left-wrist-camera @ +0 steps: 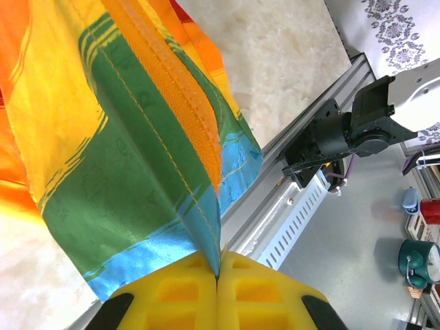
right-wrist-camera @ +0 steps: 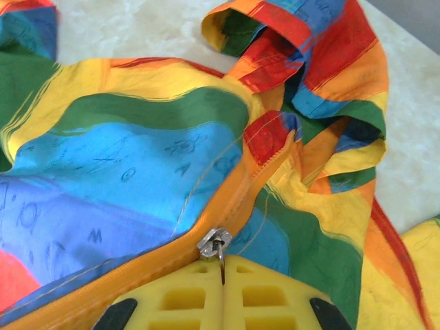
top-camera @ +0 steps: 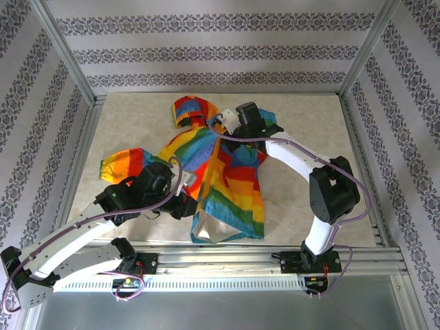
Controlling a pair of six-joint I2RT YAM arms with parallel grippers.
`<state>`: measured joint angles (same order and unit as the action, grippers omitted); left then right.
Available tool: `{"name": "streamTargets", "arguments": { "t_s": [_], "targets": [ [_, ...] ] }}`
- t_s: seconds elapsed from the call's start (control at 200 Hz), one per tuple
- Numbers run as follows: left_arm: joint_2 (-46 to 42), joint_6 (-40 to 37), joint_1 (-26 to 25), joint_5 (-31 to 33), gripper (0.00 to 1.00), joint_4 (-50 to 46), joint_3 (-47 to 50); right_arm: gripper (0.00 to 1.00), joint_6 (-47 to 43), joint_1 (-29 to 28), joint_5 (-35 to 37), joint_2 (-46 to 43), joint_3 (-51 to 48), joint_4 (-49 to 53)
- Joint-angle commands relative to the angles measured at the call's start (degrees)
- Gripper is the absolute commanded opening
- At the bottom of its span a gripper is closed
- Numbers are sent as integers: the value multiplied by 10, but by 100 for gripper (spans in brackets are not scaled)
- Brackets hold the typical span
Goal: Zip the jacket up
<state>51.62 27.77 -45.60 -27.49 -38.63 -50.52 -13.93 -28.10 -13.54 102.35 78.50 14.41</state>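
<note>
Orange zipper tape (left-wrist-camera: pixel 180 103) runs taut up from the hem, where we find the left tool (left-wrist-camera: pixel 218 269) pinched together on the bottom edge of the jacket (top-camera: pixel 237 196). The garment lies spread at the middle of the desk (top-camera: pixel 137 124), hood (right-wrist-camera: pixel 302 62) toward the far side. The right tool (right-wrist-camera: pixel 221 273) is clamped on the pull tab (right-wrist-camera: pixel 221 265) hanging from the slider (right-wrist-camera: pixel 214 242). In the overhead view that tool sits close under the hood, well apart from the hem.

We judge the greater part of the zip to be done up: below the slider the tape reads as one joined band. Outstanding is the short stretch between slider and collar, where the edges appear unjoined, though folds hide the detail. The anchoring grip at the hem looks adequate for finishing.
</note>
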Motion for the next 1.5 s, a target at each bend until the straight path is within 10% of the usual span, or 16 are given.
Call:
{"name": "streamTargets", "arguments": {
  "t_s": [0.0, 0.819, 1.499],
  "targets": [
    [1, -40, 2, -47, 0, -46, -23, 0, -6, 26, 23, 17, 30, -19],
    [26, -81, 16, -41, 0, -89, -42, 0, 0, 105, 22, 123, 180, 2],
    [111, -117, 161, -130, 0, -87, -10, 0, 12, 166, 18, 293, 438, 76]
  ]
}}
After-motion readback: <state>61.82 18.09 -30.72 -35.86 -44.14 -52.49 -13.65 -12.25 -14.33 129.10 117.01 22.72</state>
